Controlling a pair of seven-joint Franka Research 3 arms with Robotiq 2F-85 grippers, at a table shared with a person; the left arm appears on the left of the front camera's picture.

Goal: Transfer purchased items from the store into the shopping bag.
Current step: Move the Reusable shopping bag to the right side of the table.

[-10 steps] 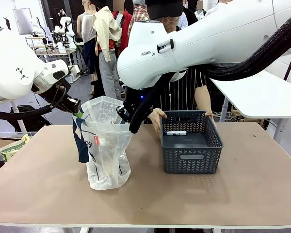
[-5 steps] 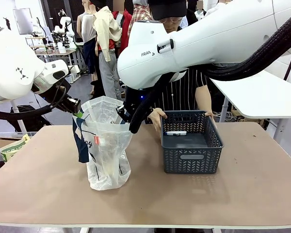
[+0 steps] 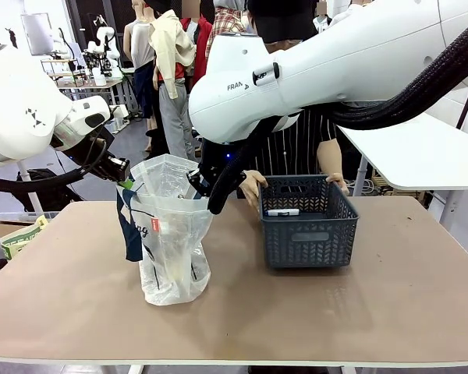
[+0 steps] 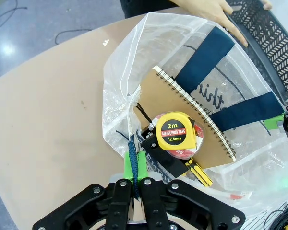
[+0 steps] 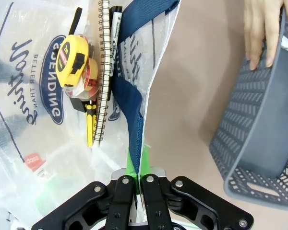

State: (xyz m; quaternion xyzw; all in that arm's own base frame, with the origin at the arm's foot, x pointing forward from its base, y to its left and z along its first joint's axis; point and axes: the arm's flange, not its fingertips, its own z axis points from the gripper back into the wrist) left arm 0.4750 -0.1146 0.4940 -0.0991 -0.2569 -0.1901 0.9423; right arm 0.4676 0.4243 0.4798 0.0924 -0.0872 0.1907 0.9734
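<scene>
Clamping the shopping bag (image 3: 171,249) at its 10 o'clock rim with the left tool (image 3: 123,178), green pads (image 4: 131,165) clenched tight on thin plastic and a strand of navy-blue handle strip (image 4: 206,52). Standing upright at 8 o'clock on the desk (image 3: 390,312), mouth stretched wide between the two tools.

Holding inside, by the left wrist view: a brown spiral notebook (image 4: 158,93); a yellow tape measure (image 4: 175,133) lying on it; a red-and-white roll (image 4: 182,152) tucked under the measure; a yellow-and-black handled item (image 4: 200,173) at the measure's 5 o'clock. Beside the notebook's spiral, in the right wrist view, a black marker (image 5: 116,21).

Gripping the bag's 2 o'clock rim with the right tool (image 3: 212,201), likewise clenched, pads shut on the navy strip.

Sitting at 3 o'clock of the bag, near but apart from it: the dark grey lattice basket (image 3: 308,245), with one white pen-like item (image 3: 283,212) on its floor.

Touching the basket's far rim: a person's hand (image 3: 252,185) at the 10 o'clock corner, the other hand (image 3: 337,181) at the 2 o'clock corner.
</scene>
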